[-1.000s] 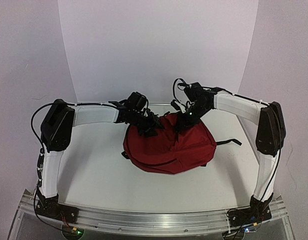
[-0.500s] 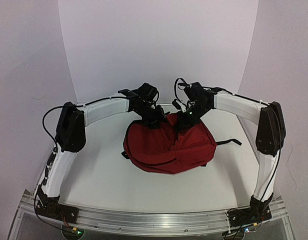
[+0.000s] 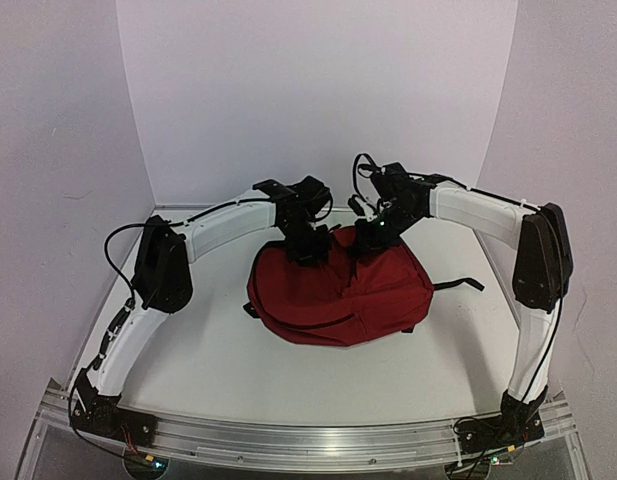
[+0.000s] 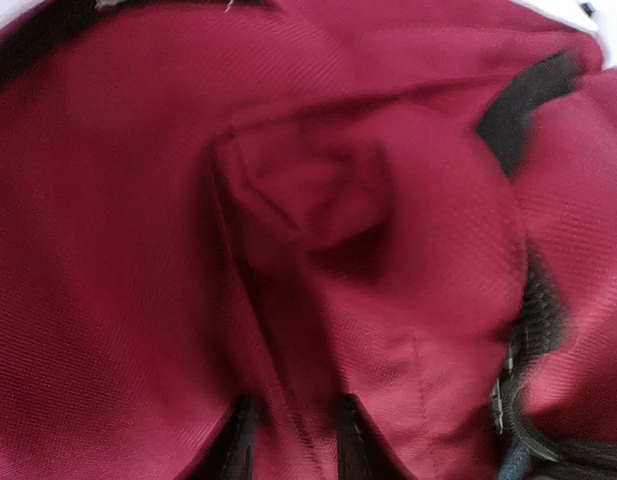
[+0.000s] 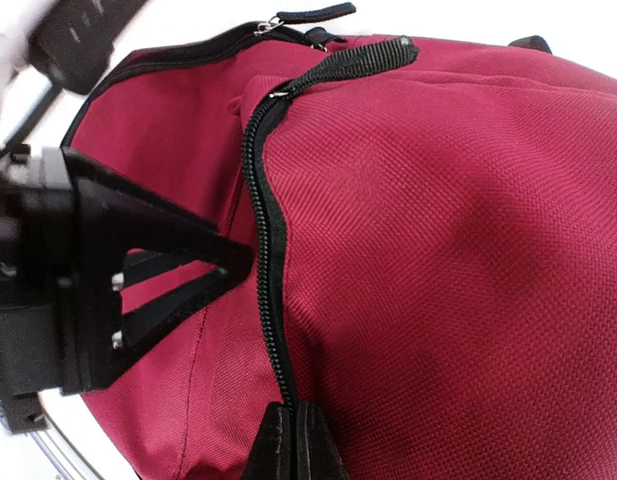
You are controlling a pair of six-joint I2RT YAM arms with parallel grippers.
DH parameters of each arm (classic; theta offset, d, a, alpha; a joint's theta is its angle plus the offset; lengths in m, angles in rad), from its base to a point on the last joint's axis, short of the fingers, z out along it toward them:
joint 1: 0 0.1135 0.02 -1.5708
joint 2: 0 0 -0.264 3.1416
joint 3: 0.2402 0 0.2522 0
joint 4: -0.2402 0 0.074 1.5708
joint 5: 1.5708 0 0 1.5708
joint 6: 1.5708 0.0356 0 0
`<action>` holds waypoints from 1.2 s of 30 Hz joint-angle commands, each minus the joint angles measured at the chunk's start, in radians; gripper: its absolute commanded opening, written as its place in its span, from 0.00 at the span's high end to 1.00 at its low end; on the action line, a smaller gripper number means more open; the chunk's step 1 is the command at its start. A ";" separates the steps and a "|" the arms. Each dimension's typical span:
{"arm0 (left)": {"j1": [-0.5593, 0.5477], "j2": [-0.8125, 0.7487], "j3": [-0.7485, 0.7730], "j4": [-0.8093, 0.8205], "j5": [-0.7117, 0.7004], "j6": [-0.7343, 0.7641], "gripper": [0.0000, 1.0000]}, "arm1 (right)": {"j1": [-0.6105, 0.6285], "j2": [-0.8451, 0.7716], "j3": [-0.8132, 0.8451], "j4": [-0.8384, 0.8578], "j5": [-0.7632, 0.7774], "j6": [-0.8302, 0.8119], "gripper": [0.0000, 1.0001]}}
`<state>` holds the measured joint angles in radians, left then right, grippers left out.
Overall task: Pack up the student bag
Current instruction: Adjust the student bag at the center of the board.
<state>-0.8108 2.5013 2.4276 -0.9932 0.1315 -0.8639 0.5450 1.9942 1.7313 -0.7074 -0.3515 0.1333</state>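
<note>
The left arm [image 3: 228, 215] has swung inward; the left gripper [image 4: 293, 445] is closing on a fold of the bag [image 3: 338, 295] lying at the centre of the table [image 3: 208, 350]. The right gripper [image 5: 293, 440] clamps the zipper [image 5: 263, 230] at the bag's 12 o'clock edge.

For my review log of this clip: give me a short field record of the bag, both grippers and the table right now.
bag: dark red student bag, lying on the white table between the arms
zipper: black zipper, running up from the right gripper's tips
left gripper: left gripper with a fabric fold between its fingers; grip unclear
right gripper: right gripper shut, tips at the zipper; what it pinches is hidden
</note>
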 commanded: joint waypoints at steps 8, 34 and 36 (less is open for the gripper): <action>-0.004 -0.195 -0.321 -0.011 -0.023 0.079 1.00 | -0.017 0.002 -0.046 -0.002 0.100 -0.014 1.00; -0.007 -0.297 -0.434 0.377 0.028 0.056 0.56 | -0.016 0.026 -0.052 -0.004 0.058 -0.006 1.00; -0.014 -0.253 -0.367 0.337 0.025 0.051 0.57 | -0.017 0.026 -0.052 -0.004 0.057 -0.002 1.00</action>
<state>-0.8031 2.1696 1.9475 -0.5360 0.2181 -0.8156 0.5499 1.9938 1.6825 -0.6735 -0.3531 0.1255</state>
